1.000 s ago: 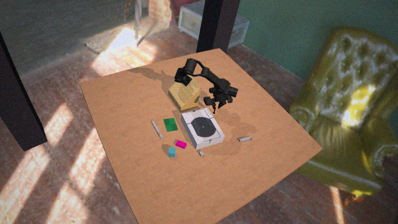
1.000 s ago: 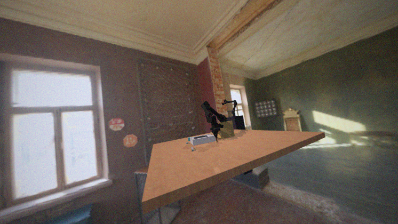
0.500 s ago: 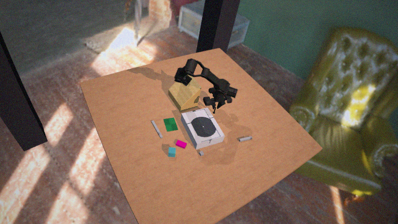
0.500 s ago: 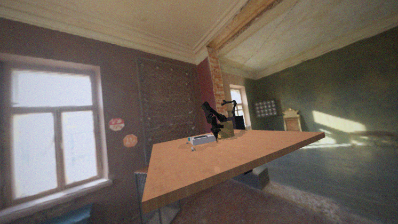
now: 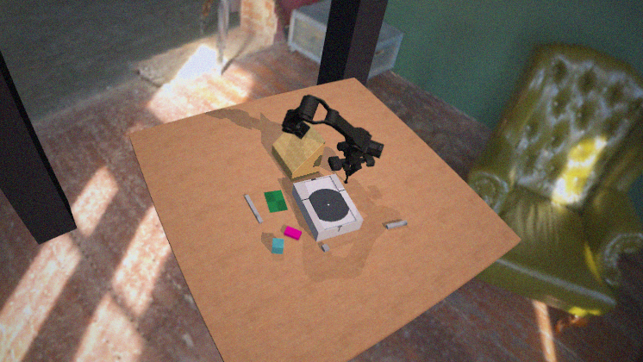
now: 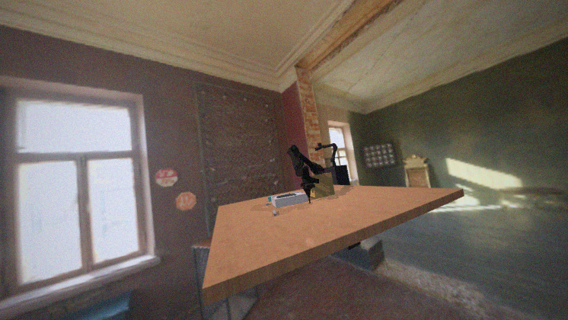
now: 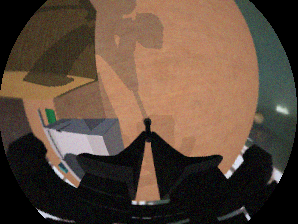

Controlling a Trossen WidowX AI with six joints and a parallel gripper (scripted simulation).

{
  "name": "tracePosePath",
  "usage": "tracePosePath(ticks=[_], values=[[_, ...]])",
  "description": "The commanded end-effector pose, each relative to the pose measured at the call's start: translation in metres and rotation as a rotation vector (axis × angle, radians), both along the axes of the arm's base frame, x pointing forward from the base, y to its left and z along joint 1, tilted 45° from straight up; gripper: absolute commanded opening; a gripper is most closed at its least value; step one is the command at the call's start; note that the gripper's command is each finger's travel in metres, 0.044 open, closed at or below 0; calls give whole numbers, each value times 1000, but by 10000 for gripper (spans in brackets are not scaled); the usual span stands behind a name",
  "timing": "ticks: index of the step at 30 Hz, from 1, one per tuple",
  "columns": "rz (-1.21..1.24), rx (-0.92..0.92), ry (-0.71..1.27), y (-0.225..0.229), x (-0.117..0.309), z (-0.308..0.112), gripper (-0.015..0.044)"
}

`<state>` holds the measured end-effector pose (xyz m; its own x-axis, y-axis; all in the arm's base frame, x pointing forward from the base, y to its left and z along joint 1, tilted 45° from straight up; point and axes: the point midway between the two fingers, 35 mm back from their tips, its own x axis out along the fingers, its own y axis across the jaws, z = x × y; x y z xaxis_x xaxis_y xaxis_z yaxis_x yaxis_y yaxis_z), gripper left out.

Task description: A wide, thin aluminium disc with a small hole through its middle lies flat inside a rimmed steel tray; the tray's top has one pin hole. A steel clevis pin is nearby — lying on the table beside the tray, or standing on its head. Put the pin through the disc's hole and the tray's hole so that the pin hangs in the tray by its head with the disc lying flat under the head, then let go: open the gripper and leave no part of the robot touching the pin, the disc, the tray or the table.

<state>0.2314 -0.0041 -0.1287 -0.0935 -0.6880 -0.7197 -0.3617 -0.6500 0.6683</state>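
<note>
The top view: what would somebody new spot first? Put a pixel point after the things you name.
Probably the big dark disc (image 5: 327, 202), lying flat on the pale tray (image 5: 339, 231) (image 6: 291, 201) (image 7: 75, 141) mid-table. Beside the tray, the black gripper (image 5: 346, 175) (image 6: 309, 196) (image 7: 148, 133) is shut on the small dark pin (image 7: 147, 122). A bright pink block (image 5: 292, 232) lies on the tray's other side.

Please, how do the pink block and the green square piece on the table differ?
The bright pink rectangular block is oblong, while the dark green flat piece is nearly square. The pink block covers less table than the green piece. Both lie on the table, beside the tray.
</note>
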Motion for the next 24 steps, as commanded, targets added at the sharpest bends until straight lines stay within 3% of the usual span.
tracePosePath(ticks=[1,24], values=[[5,-3,5,1,0,2,0],[-155,71,196,5,15,4,0]])
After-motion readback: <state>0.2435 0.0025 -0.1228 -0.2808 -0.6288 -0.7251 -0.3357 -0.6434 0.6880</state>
